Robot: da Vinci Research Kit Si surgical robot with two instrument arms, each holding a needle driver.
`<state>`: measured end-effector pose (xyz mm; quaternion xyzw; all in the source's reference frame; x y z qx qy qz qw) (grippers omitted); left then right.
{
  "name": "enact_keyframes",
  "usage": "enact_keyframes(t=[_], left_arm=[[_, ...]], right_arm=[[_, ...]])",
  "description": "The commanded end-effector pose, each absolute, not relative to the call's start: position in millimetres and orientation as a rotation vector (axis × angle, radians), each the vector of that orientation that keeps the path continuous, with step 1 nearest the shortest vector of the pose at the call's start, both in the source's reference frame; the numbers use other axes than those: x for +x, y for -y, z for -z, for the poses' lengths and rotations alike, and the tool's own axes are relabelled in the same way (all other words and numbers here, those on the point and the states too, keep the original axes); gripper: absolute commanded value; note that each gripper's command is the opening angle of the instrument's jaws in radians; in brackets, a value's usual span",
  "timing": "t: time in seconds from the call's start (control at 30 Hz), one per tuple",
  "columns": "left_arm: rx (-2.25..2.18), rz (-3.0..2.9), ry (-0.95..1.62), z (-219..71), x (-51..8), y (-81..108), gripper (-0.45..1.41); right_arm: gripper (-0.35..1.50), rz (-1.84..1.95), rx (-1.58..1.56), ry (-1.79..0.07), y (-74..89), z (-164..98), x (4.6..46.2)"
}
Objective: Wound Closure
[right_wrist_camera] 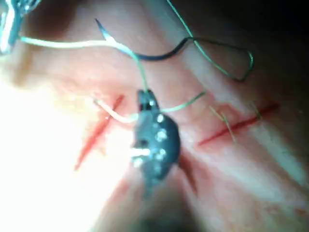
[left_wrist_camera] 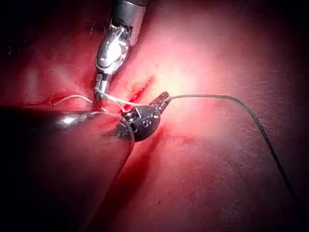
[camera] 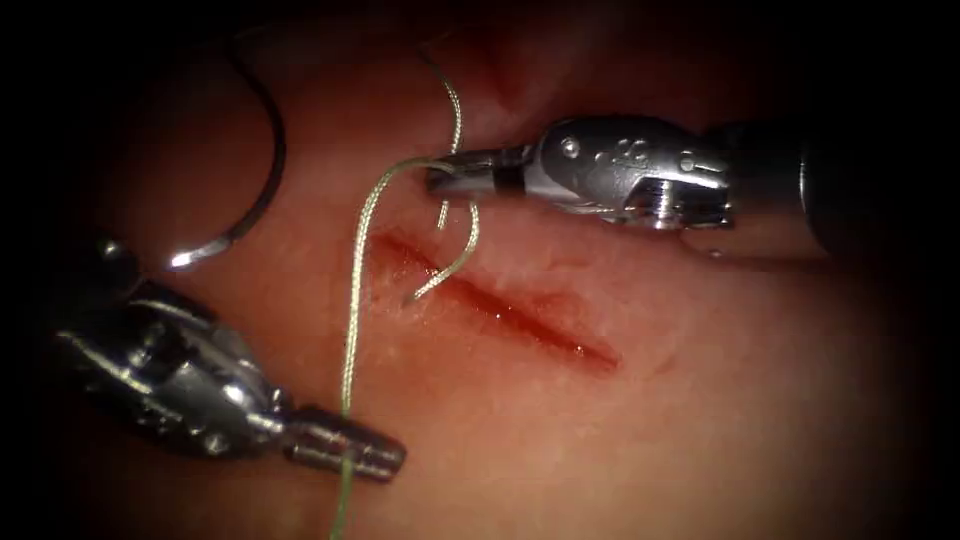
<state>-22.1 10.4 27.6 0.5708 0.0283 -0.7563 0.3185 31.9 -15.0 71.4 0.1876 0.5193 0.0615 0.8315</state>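
Observation:
The cut (camera: 500, 305) runs slantwise across the tissue (camera: 700, 400), with red fluid along it. My right tool (camera: 442, 178) reaches in over the cut's left end, jaws shut on the pale thread (camera: 352, 300). From there the thread arcs left and drops to my left tool (camera: 385, 458), whose jaws are shut on it near the front. A short thread end (camera: 445, 275) curls down onto the cut. The curved needle (camera: 268, 150) lies free on the tissue left of the cut, held by neither tool. The right wrist view has the right tool (right_wrist_camera: 145, 99) on thread beside the dark needle (right_wrist_camera: 159, 55).
A second cut (right_wrist_camera: 241, 123) with short thread ends across it lies beside the right tool in the right wrist view. In the left wrist view the thread (left_wrist_camera: 251, 113) trails away over the tissue from the left tool (left_wrist_camera: 163, 99); the right tool (left_wrist_camera: 100, 91) stands close behind.

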Motion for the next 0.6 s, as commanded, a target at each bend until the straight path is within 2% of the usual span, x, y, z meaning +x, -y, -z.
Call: enact_keyframes(t=[0.03,0.17,0.2,0.23,0.3,0.4,0.43,0.5,0.6], left_arm=[[1.502,1.996,-0.063,-27.9,-22.0,-11.0,-0.45],[1.507,2.020,-0.044,-26.7,-19.3,-12.8,-0.45],[1.506,2.023,-0.043,-26.6,-18.7,-13.1,-0.45],[1.504,2.027,-0.041,-26.5,-18.0,-13.4,-0.45],[1.491,2.047,-0.030,-27.0,-16.3,-14.3,-0.45],[1.487,2.068,-0.008,-28.2,-15.2,-15.4,-0.45],[1.474,2.084,0.006,-28.8,-14.5,-15.9,-0.45],[1.466,2.100,0.018,-29.4,-14.0,-16.3,-0.45],[1.452,2.130,0.031,-30.2,-13.5,-16.8,-0.45]], right_arm=[[-0.35,-0.125,0.399,-1.105,16.1,-71.1,32.1],[-0.35,-0.126,0.399,-1.121,17.7,-69.1,31.3],[-0.05,-0.129,0.401,-1.131,18.0,-68.3,31.4],[0.12,-0.132,0.401,-1.144,18.3,-67.8,31.4],[0.91,-0.155,0.387,-1.189,18.8,-65.8,31.9],[1.21,-0.179,0.383,-1.227,18.5,-65.0,32.1],[1.36,-0.231,0.406,-1.246,18.3,-64.9,31.8],[1.46,-0.293,0.430,-1.288,17.9,-64.8,31.1],[1.48,-0.320,0.430,-1.336,16.7,-64.4,30.0]])
